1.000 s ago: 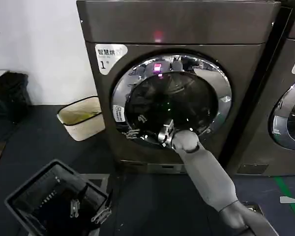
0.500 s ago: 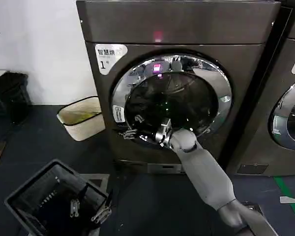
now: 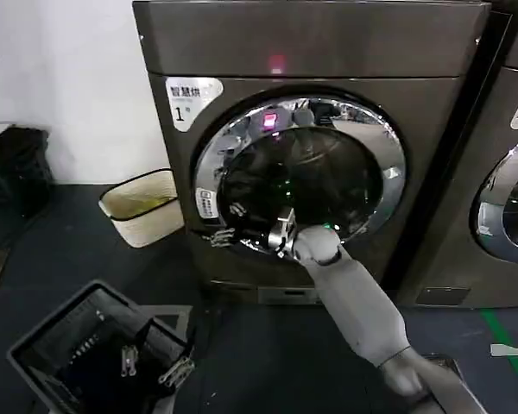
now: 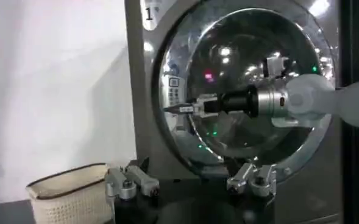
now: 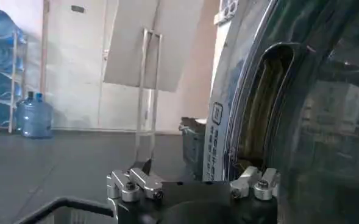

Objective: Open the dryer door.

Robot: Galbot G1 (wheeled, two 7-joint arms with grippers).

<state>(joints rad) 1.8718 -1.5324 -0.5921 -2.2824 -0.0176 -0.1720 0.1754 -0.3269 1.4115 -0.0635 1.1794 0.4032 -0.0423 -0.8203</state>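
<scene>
The dryer door (image 3: pixel 328 164) is a big round window of dark glass in a shiny chrome ring on the grey machine front; it also shows in the left wrist view (image 4: pixel 246 61). My right arm reaches up from the lower right. Its gripper (image 3: pixel 227 235) is at the door's lower-left rim. From the side, the right gripper (image 4: pixel 174 109) points at the ring's left edge. In the right wrist view the open gripper (image 5: pixel 191 182) faces the ring and a recess (image 5: pixel 270 103) behind its edge. My left gripper (image 3: pixel 155 366) hangs open, low at the left, above a basket.
A cream wicker bin (image 3: pixel 142 205) stands on the floor left of the dryer. A dark laundry basket (image 3: pixel 69 354) sits at the lower left. A second machine (image 3: pixel 501 172) with a like chrome door stands to the right. A white wall lies to the left.
My right gripper has slid left along the door's lower rim toward its left edge. The left arm has hardly moved.
</scene>
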